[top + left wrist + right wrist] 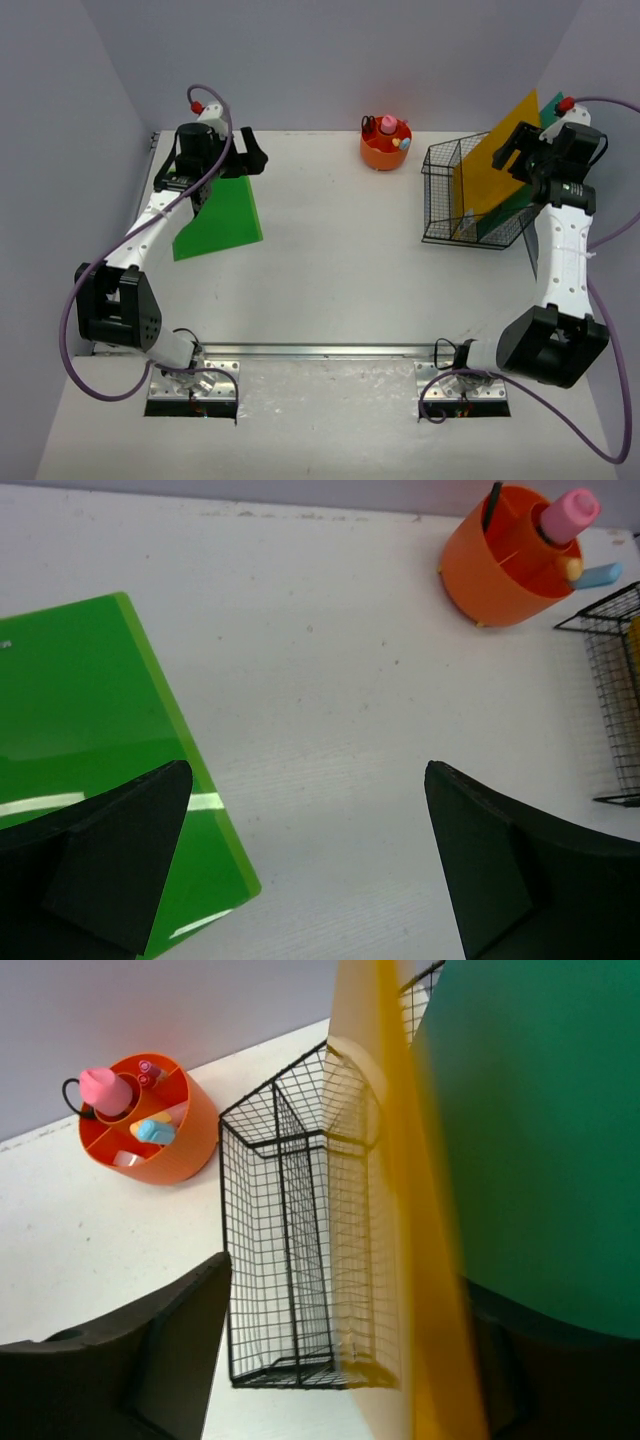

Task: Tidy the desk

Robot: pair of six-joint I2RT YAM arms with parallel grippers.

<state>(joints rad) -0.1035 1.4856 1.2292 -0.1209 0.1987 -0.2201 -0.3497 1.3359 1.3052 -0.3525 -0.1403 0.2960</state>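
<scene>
The white desk (330, 270) holds a bright green folder (220, 220) lying flat at the left. My left gripper (240, 160) hovers over that folder's far right edge, open and holding nothing; in the left wrist view its fingers straddle the folder's corner (90, 720) and bare desk (330, 680). At the right, a yellow folder (495, 170) and a dark green folder (548, 108) stand tilted in the black wire basket (445, 200). My right gripper (515, 155) is at their top edge, jaws apart around the yellow folder (400, 1160), whose edge is blurred. Its right fingertip is hidden behind the yellow folder.
An orange pen holder (386, 145) with a pink-capped item stands at the back centre, left of the basket. Lavender walls close in the left, back and right. A metal rail (320, 350) runs along the front edge between the arm bases.
</scene>
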